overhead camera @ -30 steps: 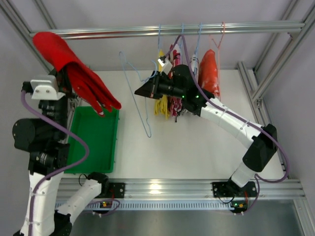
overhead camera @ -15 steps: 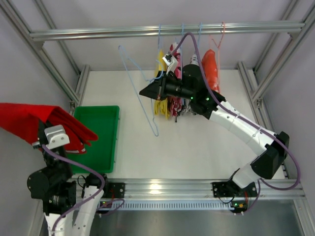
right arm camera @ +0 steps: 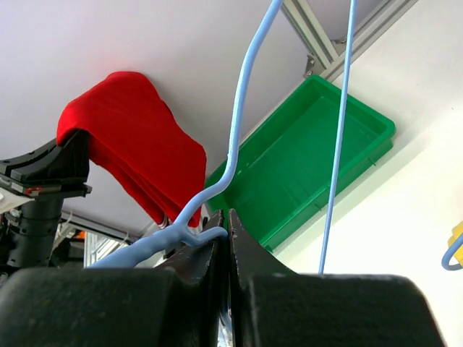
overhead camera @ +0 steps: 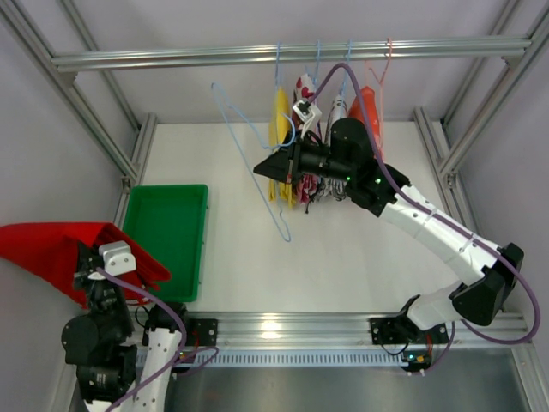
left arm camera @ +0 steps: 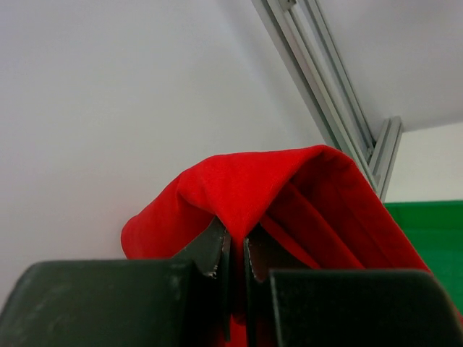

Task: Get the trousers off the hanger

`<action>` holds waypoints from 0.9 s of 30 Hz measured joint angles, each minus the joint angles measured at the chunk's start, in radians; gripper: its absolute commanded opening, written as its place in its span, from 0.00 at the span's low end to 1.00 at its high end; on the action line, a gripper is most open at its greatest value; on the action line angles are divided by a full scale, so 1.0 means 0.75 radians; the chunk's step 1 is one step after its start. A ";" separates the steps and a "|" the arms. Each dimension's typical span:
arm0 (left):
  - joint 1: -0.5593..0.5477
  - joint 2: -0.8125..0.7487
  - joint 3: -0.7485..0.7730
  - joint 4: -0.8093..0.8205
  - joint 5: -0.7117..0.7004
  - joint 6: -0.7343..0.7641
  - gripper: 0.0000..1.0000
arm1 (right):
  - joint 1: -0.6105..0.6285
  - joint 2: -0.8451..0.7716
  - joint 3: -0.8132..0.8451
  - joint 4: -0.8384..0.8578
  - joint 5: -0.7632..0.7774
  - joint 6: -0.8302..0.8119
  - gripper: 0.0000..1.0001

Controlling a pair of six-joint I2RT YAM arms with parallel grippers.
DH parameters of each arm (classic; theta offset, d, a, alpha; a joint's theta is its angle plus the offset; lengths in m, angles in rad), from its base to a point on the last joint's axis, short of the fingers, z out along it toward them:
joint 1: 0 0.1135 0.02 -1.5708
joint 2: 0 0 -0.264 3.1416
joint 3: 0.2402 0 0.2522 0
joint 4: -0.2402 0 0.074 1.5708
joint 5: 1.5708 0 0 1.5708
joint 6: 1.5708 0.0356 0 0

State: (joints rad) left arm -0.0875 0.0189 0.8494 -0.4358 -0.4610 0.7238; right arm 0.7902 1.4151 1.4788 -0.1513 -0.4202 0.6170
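Red trousers (overhead camera: 47,249) are off any hanger, at the far left against the side wall, just left of the green bin (overhead camera: 171,232). In the top view one corner of the cloth overlaps the bin's near-left edge. Plain bright red, soft, folded over in a few layers, and draped like a tent over the left gripper (left arm camera: 233,249). The jaws are pinched down to a thin slit on a fold of the red cloth, and the folds fall away to both sides.

The right gripper (overhead camera: 276,165) is raised by the hanging clothes, jaws clamped on the thin wire of a light blue hanger (right arm camera: 240,101). The hanger is bare wire, held tilted, with its hook end below the rail (overhead camera: 257,56). Can't tell if the hook touches the rail.

Yellow trousers (overhead camera: 280,116) hang from the rail on a hanger, just behind the right gripper. Plain bright yellow, folded lengthwise, hanging straight down. To their right, a patterned garment (overhead camera: 310,184) and a red-orange one (overhead camera: 367,116) also hang from the rail. White table (overhead camera: 343,257) below.
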 measured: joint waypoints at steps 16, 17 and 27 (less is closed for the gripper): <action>0.002 0.128 -0.180 -0.259 0.140 0.152 0.00 | -0.016 -0.014 -0.044 -0.043 0.006 -0.020 0.00; 0.002 0.174 -0.199 -0.259 0.148 0.154 0.00 | -0.021 -0.014 -0.044 -0.044 0.006 -0.020 0.00; 0.003 0.719 -0.260 -0.078 0.267 0.076 0.00 | -0.082 -0.040 -0.044 -0.051 0.008 -0.020 0.00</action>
State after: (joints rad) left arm -0.0853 0.5583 0.6540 -0.4942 -0.2611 0.7811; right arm 0.7284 1.3849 1.4460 -0.1898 -0.4141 0.6022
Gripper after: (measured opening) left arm 0.062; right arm 0.008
